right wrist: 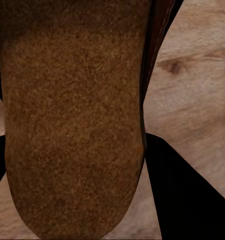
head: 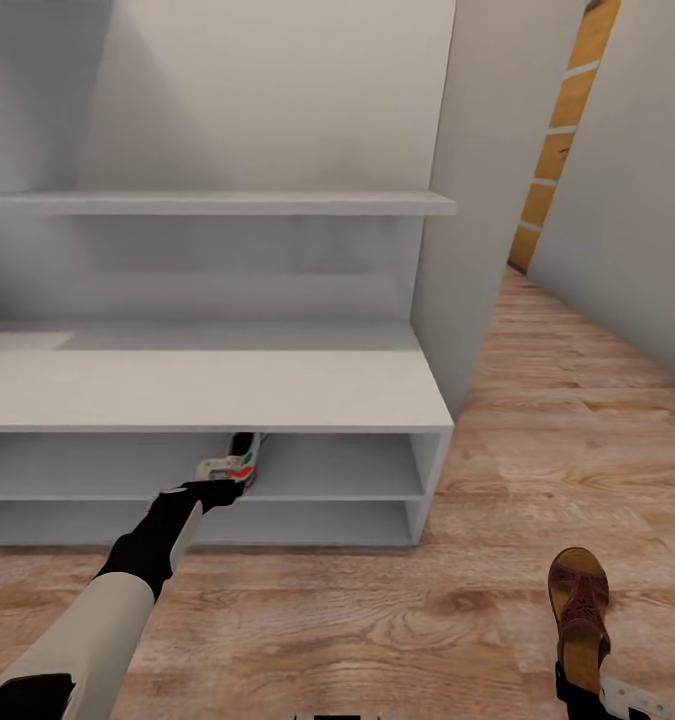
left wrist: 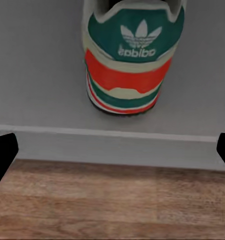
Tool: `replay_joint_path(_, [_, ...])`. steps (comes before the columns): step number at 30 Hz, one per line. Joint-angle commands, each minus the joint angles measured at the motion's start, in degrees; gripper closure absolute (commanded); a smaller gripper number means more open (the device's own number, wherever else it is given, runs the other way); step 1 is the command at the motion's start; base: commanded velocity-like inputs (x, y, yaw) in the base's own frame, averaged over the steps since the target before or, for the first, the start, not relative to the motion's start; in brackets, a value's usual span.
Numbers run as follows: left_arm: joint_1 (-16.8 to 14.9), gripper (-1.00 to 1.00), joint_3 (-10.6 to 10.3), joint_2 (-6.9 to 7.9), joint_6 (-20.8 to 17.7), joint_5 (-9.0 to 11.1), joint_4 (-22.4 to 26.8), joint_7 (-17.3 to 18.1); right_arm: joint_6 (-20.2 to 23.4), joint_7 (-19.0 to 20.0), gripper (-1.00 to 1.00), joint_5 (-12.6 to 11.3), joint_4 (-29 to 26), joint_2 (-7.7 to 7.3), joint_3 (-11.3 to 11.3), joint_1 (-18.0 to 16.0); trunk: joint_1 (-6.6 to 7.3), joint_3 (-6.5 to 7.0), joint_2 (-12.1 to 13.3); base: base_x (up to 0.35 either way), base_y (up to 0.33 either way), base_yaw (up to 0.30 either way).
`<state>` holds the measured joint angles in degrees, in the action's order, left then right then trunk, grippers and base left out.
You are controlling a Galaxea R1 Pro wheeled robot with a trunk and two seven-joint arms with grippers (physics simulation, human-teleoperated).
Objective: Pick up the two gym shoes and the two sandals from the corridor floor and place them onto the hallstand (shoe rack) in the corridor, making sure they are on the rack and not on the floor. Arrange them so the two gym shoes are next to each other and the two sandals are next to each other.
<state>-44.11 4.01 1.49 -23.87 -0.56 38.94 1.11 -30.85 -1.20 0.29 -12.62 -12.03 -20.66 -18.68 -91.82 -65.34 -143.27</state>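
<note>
Reaching forward, the left arm has its left gripper (head: 220, 492) at the front edge of the hallstand (head: 277, 390), just short of a gym shoe (head: 239, 462). In the left wrist view the two black fingertips (left wrist: 3, 155) sit wide apart at the frame edges, nothing between them: jaws spread, not holding anything, clear of the shoe heel.

Gym shoe (left wrist: 132, 55): on the upper of the two open shelf levels, heel toward the near side, toe pointing in toward the back. Upright on its sole. Teal-green heel tab with a white trefoil logo, broad orange-red band under it, then cream, green and red sole stripes. White upper visible from the head view.

Right gripper (head: 589, 690) is low at the near right, clamped on a sandal (head: 579, 615). Right wrist view: tan-brown fuzzy insole (right wrist: 72, 115) runs between the dark fingers (right wrist: 187, 195), jaws closed against its sides. Sandal is dark brown leather, open straps, toe pointing away from the robot, above the corridor floor (head: 377, 620); cannot tell if it touches the planks.

Hallstand: pale grey, flat bench top, floating shelf (head: 217, 203) above it on the wall. Floor is light-brown wood grain, runs on past the right end of the unit.
</note>
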Motion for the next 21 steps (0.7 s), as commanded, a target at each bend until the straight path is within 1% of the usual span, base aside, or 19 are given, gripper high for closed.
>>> replay_joint_path(1, [-0.01, -1.0, 0.13, 0.01, -0.3, -0.06, 0.08, 0.12, -0.18, -0.04, 1.0, -0.1, 0.05, -0.01, 0.01, -0.04, 0.05, -0.04, -0.02, -0.31, 0.119, 0.0])
replay_joint_path(8, [0.04, -1.0, 0.29, 0.19, -0.19, -0.06, 0.08, 0.2, -0.18, -0.05, 1.0, -0.11, 0.05, -0.01, 0.01, -0.04, 0.05, -0.04, -0.02, -0.306, 0.161, 0.0])
replay_joint_path(13, [0.29, -1.0, 0.32, 0.65, 0.04, -0.04, 0.08, 0.34, -0.18, -0.05, 1.0, -0.07, 0.08, -0.01, 0.01, -0.04, 0.05, -0.04, -0.02, -0.281, 0.217, 0.0])
replay_joint_path(14, [0.73, -1.0, 0.37, 0.9, 0.28, 0.0, 0.08, 0.39, -0.18, -0.04, 1.0, -0.06, 0.11, -0.01, 0.01, -0.04, 0.05, -0.04, -0.02, -0.277, 0.223, 0.0])
replay_joint_path(15, [1.29, -1.0, 0.41, 1.2, 0.71, 0.03, 0.08, 0.42, -0.18, -0.03, 1.0, -0.05, 0.12, -0.01, 0.01, -0.04, 0.05, -0.04, -0.02, -0.276, 0.224, 0.0])
replay_joint_path(17, [4.62, -1.0, 0.49, 2.56, 4.3, 0.66, 0.05, 2.05, -0.18, -0.05, 1.0, -0.03, 0.13, -0.01, 0.01, -0.04, 0.05, -0.04, -0.02, -0.271, 0.226, 0.0])
replay_joint_path(18, [5.43, -1.0, 0.5, 2.89, 5.19, 0.81, 0.04, 2.77, -0.18, -0.07, 1.0, -0.03, 0.14, -0.01, 0.01, -0.04, 0.05, -0.04, -0.02, -0.263, 0.228, 0.0])
replay_joint_path(20, [8.6, -1.0, 0.54, 4.53, 8.69, 1.59, -0.17, 6.04, -0.18, -0.06, 1.0, -0.03, 0.14, -0.01, 0.01, -0.04, 0.05, -0.04, -0.02, -0.245, 0.235, 0.0])
replay_joint_path(21, [9.34, -1.0, 0.54, 4.99, 9.55, 1.88, -0.28, 6.84, -0.18, -0.06, 1.0, -0.03, 0.14, -0.01, 0.01, -0.04, 0.05, -0.04, -0.02, -0.235, 0.239, 0.0])
